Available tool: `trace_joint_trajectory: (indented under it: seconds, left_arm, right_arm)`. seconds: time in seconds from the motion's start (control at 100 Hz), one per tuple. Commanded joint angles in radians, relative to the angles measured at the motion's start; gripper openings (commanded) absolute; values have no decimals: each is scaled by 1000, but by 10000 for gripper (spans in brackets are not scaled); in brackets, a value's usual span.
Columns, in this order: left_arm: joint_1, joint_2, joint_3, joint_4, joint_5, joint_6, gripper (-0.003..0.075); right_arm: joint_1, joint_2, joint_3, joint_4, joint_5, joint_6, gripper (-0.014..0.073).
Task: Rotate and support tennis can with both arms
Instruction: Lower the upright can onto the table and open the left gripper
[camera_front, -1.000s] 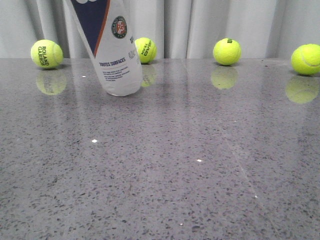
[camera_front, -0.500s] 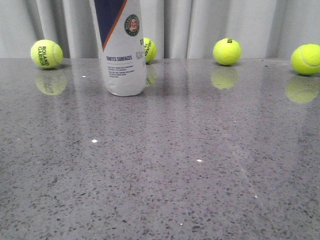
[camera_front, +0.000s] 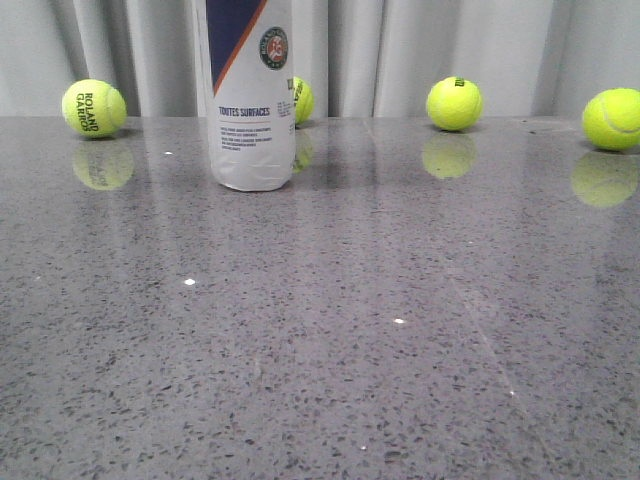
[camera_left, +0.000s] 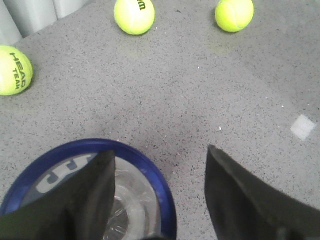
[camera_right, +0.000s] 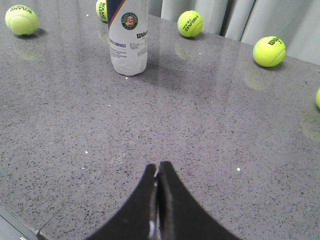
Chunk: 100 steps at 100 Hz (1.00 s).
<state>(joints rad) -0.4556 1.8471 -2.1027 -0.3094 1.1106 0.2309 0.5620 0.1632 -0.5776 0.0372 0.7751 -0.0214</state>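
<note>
The tennis can (camera_front: 250, 130) stands upright on the grey table (camera_front: 330, 330) at the back left, its top cut off by the frame. It also shows in the right wrist view (camera_right: 128, 45). In the left wrist view I look down on its navy rim (camera_left: 167, 200). My left gripper (camera_left: 160, 150) is open just above it. One finger (camera_left: 90, 190) is over the can's mouth and the other finger (camera_left: 240, 195) is outside the rim, over the table. My right gripper (camera_right: 157, 165) is shut and empty, well above the table's near part. Neither gripper shows in the front view.
Several yellow-green tennis balls lie along the table's back edge by the grey curtain: one at far left (camera_front: 93, 108), one behind the can (camera_front: 298, 98), one right of centre (camera_front: 453, 103), one at far right (camera_front: 612, 118). The near table edge (camera_right: 20, 225) shows.
The tennis can was tilted with its top to the left. It has swung upright and its base has settled flat on the table.
</note>
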Motion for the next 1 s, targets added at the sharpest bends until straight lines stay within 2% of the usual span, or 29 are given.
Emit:
trace_joint_trajectory:
  seconds: [0.0, 0.09, 0.28, 0.51, 0.99]
  left_arm:
    - [-11, -52, -31, -33, -81, -9, 379]
    - [-11, -72, -31, -33, -91, -9, 304]
    - [-11, -138, 0, -37, -95, -9, -22]
    - [-11, -255, 140, -43, -112, -9, -20]
    - [-11, -628, 666, -43, -366, -9, -20]
  right_arm:
    - [-1, 11, -20, -8, -79, 0, -67]
    - [-1, 11, -20, -8, -79, 0, -67]
    - [-1, 11, -20, -8, -79, 0, -67]
    - [-1, 11, -20, -8, -79, 0, -67]
    - [-1, 11, -20, -8, -79, 0, -67]
